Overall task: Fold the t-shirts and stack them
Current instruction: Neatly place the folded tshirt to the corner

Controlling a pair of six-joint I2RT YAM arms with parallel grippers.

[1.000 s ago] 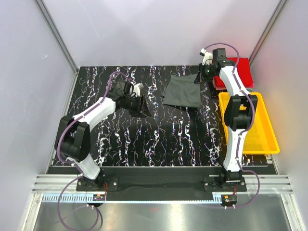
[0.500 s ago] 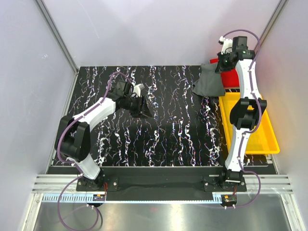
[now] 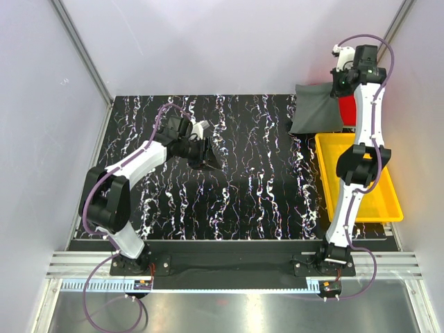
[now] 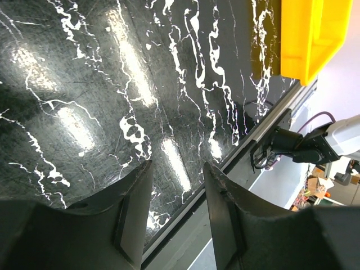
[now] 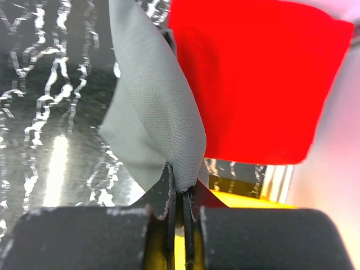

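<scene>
Your left end effector [image 3: 206, 154] hangs released over the marbled black surface [image 3: 257, 187], nothing between its fingers. At far right, your right end effector [image 3: 339, 88] is clenched on the grey shirt [image 3: 316, 111], which hangs at the left edge of the folded red shirt [image 3: 345, 111], behind the yellow tray [image 3: 378, 201].

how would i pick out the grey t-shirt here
Look to the far right corner of the black marbled table, beyond the yellow tray. The dark grey t-shirt hangs there pinched in the right gripper, unlike the red t-shirt lying flat beside it.
</scene>
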